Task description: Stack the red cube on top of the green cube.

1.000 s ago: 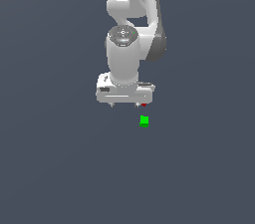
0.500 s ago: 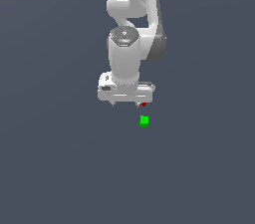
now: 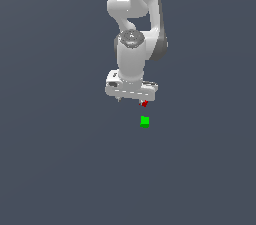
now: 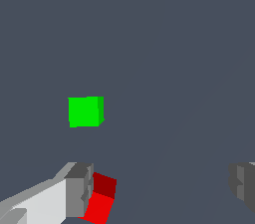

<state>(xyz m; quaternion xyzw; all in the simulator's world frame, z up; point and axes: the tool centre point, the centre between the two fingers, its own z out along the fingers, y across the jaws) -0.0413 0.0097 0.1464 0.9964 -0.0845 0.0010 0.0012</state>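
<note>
A flat, dark grey-blue counter (image 3: 60, 159) fills both views; no walls, edges or other furnishings can be made out, and nothing but the two cubes is seen lying on it. The white arm (image 3: 136, 29) is seen coming down from the top of the exterior view, its wrist turned downward and the broad white claw (image 3: 131, 100) hung beneath it.

In the wrist view the claw (image 4: 162, 188) is shown spread wide: one grey finger pad (image 4: 79, 190) is seen at one side and the other pad at the far edge of the picture, with bare counter between them. Nothing is clamped between the pads.

The red cube (image 4: 99, 199) is seen just beside the first pad, on its inner side — whether it touches the pad cannot be told. In the exterior view the red cube (image 3: 144, 103) is only partly shown, tucked under the claw's edge toward the exterior view's right.

The green cube (image 3: 145, 121) is found on the counter near the red one, apart from it and not under the claw. In the wrist view the green cube (image 4: 85, 111) is seen unobstructed, with open counter all round it.
</note>
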